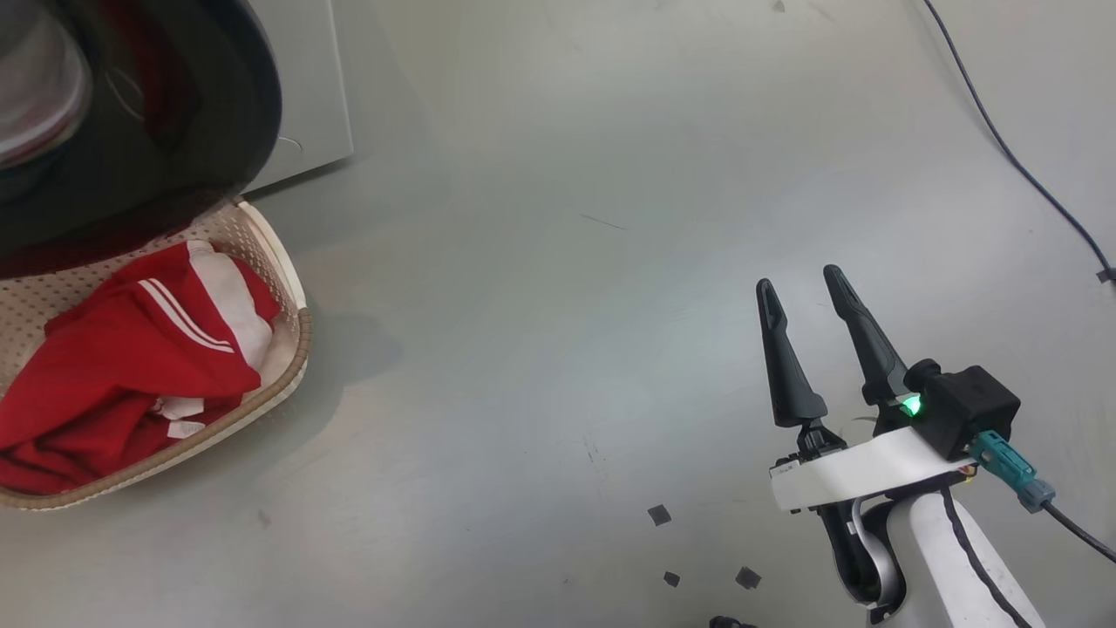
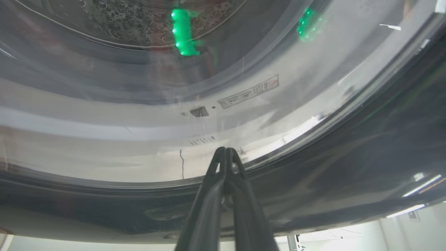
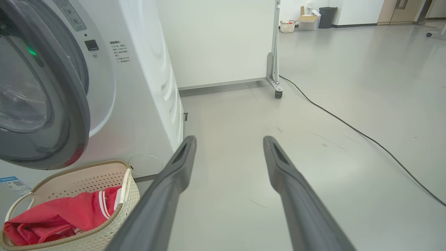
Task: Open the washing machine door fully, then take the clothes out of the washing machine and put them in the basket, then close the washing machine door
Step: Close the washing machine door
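The red clothes (image 1: pixel 131 366) (image 3: pixel 55 219) with white stripes lie heaped in the cream basket (image 1: pixel 288 262) (image 3: pixel 87 181) on the floor before the white washing machine (image 3: pixel 139 87). Above the basket hangs the washing machine door (image 1: pixel 174 113) (image 3: pixel 69 104), its black rim partly swung out from the front. My left gripper (image 2: pixel 225 150) is shut, its tips at the outer face of the door (image 2: pixel 313 167) near its black rim. My right gripper (image 1: pixel 798 283) (image 3: pixel 230 139) stands open over bare floor, far right of the basket, with nothing between its fingers.
A black cable (image 1: pixel 1011 157) (image 3: pixel 348 125) runs across the grey floor at the right. A wheeled white partition (image 3: pixel 275 48) stands behind the washer. Small dark scraps (image 1: pixel 660 515) lie on the floor near my right arm.
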Tool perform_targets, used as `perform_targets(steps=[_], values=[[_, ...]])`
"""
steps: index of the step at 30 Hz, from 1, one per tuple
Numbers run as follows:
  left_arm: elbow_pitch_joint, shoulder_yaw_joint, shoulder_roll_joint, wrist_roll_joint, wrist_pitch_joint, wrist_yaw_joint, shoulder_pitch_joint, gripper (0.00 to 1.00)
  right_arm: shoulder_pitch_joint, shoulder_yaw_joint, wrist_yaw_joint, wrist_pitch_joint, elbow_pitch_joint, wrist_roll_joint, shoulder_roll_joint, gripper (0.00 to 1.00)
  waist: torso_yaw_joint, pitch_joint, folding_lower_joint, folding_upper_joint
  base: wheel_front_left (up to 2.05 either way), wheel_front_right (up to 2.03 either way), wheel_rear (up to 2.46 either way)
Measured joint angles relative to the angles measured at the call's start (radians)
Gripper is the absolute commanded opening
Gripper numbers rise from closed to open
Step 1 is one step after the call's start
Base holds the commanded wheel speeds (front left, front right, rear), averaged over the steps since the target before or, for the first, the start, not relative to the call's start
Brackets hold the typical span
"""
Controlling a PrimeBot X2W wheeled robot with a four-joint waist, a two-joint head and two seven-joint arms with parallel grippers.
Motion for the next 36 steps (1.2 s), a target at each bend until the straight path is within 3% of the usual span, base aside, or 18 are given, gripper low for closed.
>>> perform_targets(steps=[11,16,24,36], values=[[0.054,-0.025,-0.009,0.035,-0.016,-0.006,-0.056,0.0,-0.016,-0.019,-0.001,0.0,-0.005,0.004,0.003,1.0,-0.022,0.019,0.0,0.0,0.0,0.0,0.0],[0.072,-0.033,-0.058,0.013,-0.011,-0.029,-0.062,0.0,-0.017,-0.035,-0.002,-0.001,-0.011,0.004,0.004,1.0,-0.005,0.016,0.0,0.0,0.0,0.0,0.0],[0.092,-0.027,-0.103,-0.045,0.011,-0.076,-0.044,0.0,-0.017,-0.066,-0.011,-0.001,-0.015,0.0,0.005,1.0,0.043,0.004,0.0,0.0,0.0,0.0,0.0],[0.107,0.002,-0.143,-0.096,0.028,-0.145,0.106,0.0,-0.016,-0.086,-0.009,-0.001,-0.012,-0.043,0.003,1.0,0.143,-0.039,0.0,-0.0001,0.0,0.0,0.0]])
